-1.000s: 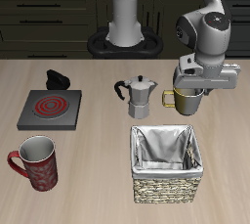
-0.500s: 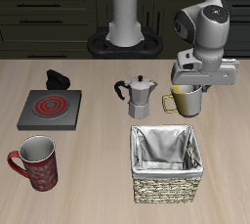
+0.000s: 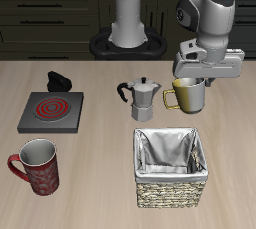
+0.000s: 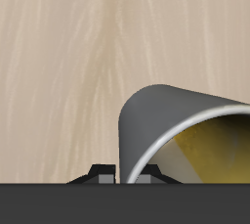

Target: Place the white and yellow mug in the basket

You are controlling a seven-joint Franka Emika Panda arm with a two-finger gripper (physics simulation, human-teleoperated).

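Here, from the front, the gripper (image 3: 192, 81) is clamped on the glossy olive-yellow mug (image 3: 189, 95), held above the wooden tabletop (image 3: 100, 178) beside the silver moka pot (image 3: 143, 98), behind the woven wicker basket (image 3: 173, 167). Wrist camera: the mug's rim (image 4: 186, 130) looms close; no lettering is legible.

gripper (image 3: 190, 83) now higher than before, yellow mug (image 3: 188, 94) lifted with it off the surface (image 3: 100, 173), handle turned more toward the moka pot (image 3: 144, 98)
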